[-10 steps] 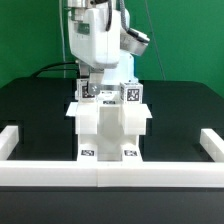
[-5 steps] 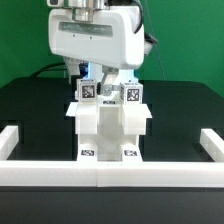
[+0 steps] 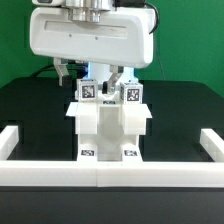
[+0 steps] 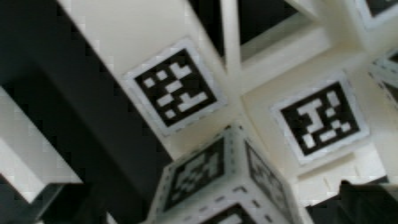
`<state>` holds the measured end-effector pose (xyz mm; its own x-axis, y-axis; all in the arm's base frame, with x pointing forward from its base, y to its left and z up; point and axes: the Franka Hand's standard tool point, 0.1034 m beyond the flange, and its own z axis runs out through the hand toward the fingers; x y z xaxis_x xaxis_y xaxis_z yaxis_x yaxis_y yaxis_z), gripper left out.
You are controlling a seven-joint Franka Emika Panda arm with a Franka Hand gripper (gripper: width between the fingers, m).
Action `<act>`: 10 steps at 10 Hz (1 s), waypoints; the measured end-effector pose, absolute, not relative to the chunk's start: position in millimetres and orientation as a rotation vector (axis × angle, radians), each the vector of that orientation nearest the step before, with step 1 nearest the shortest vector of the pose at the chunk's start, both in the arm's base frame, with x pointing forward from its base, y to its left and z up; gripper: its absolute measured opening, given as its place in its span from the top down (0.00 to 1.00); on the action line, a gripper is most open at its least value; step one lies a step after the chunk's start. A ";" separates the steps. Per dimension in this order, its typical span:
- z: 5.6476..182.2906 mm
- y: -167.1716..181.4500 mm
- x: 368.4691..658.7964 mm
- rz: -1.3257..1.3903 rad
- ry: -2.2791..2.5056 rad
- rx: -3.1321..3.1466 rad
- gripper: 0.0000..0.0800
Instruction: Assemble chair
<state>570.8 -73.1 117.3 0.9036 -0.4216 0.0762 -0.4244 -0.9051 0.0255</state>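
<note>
Hovering over chair (image 3: 110, 125) | it stands upright directly below my gripper (image 3: 107, 78) | finger spread: open

- We get the exterior view from low at one long edge of the black table (image 3: 35, 115), facing level across it toward the green backdrop (image 3: 15, 40); the white rail (image 3: 110, 172) on the near edge runs across the bottom of the frame.
- The arm's white body (image 3: 90, 35) fills the top centre, close to the lens.
- We get the wrist view from very near the chair (image 4: 196, 110), tilted, its tags (image 4: 178, 85) filling the frame.
- Both views share the chair's (image 3: 110, 120) tagged upper blocks.
</note>
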 end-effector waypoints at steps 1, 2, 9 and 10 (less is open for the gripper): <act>117.3 -73.2 570.7 0.105 -0.592 3.039 0.19; 117.3 -73.5 570.6 0.103 -0.504 3.053 0.19; 117.2 -75.9 570.3 0.090 -0.037 3.084 0.35; 117.2 -75.9 570.2 0.090 -0.037 3.084 0.52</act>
